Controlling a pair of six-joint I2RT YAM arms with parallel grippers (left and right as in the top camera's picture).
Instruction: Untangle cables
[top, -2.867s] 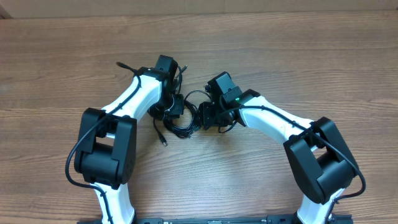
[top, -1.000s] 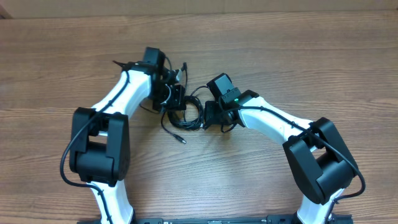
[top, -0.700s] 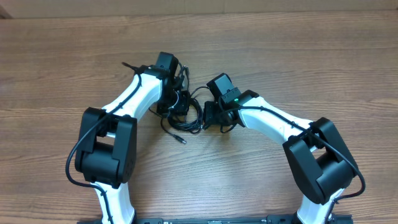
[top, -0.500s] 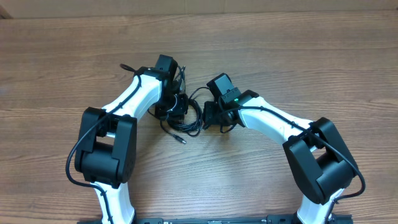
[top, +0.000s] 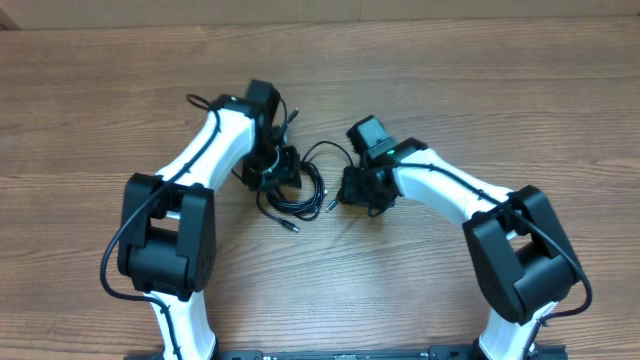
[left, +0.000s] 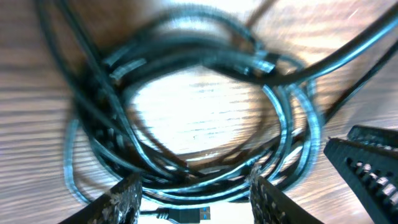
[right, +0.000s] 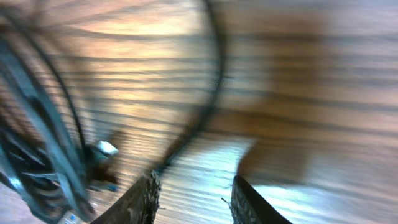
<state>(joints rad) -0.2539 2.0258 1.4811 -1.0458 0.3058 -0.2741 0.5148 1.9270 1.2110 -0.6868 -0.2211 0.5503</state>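
Note:
The cables (top: 298, 192) lie as a coil of thin black cords on the wooden table (top: 450, 80), between the two arms. One plug end (top: 293, 227) trails toward the front, and a loose loop (top: 325, 150) rises behind the coil. My left gripper (top: 275, 178) is down on the coil's left side. In the left wrist view the cables (left: 205, 99) fill the frame, and the left gripper (left: 194, 180) is open, with strands and a USB plug (left: 189, 214) between its fingers. My right gripper (top: 345, 188) sits just right of the coil. The right gripper (right: 194, 180) stands open over bare wood, a thin cord (right: 211, 93) ending beside its left finger.
The right gripper's dark fingertips (left: 367, 168) show at the right edge of the left wrist view, close to the coil. Each arm's own thicker black wire (top: 200, 103) runs along its white links. Bare wood surrounds the coil.
The left gripper's jaws have gone from shut to open on the coil. The right arm has shifted to the right, away from the coil, and the right wrist view is blurred by motion.

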